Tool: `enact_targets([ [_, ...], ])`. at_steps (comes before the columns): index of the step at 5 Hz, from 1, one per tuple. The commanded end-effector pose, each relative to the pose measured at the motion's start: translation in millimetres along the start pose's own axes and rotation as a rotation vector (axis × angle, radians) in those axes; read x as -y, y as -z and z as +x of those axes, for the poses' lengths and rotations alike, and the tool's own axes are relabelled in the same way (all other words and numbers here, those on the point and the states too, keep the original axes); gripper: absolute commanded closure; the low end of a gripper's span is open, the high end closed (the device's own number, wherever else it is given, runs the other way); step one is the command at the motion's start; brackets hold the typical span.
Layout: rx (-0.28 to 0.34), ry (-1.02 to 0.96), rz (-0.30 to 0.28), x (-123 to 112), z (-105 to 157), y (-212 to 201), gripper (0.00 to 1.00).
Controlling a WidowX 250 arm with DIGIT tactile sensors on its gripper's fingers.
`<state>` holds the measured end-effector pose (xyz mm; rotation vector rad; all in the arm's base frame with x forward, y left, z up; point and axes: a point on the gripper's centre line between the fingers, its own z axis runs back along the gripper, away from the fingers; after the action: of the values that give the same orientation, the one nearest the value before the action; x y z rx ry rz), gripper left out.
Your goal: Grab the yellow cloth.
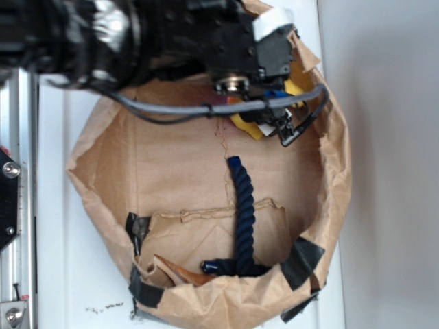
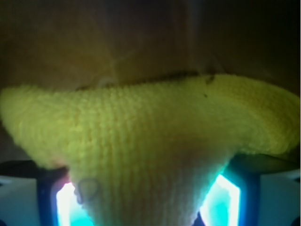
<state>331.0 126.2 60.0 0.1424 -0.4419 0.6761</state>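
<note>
The yellow cloth [image 2: 141, 136] fills the wrist view. It spreads wide at the top and narrows into a bunch between my two glowing blue fingers [image 2: 66, 202]. In the exterior view my gripper [image 1: 273, 113] hangs at the back right of the brown paper bin, with folds of the yellow cloth [image 1: 248, 127] showing beside and under it. The gripper [image 2: 148, 209] is shut on the cloth. The arm hides most of the cloth in the exterior view.
A dark navy twisted rope [image 1: 241, 205] lies down the middle of the brown paper bin [image 1: 337, 171]. An orange-brown object [image 1: 182, 272] lies at the front. Black tape [image 1: 302, 262] patches the rim. A metal rail [image 1: 17, 171] runs along the left.
</note>
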Motion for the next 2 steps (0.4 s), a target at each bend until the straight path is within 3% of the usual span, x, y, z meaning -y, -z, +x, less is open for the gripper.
enact_targets([
  [1, 0.064, 0.032, 0.018, -2.5, 18.2, -15.0, 1.0],
  [2, -0.005, 0.035, -0.033, -2.5, 18.3, -30.4, 1.0],
])
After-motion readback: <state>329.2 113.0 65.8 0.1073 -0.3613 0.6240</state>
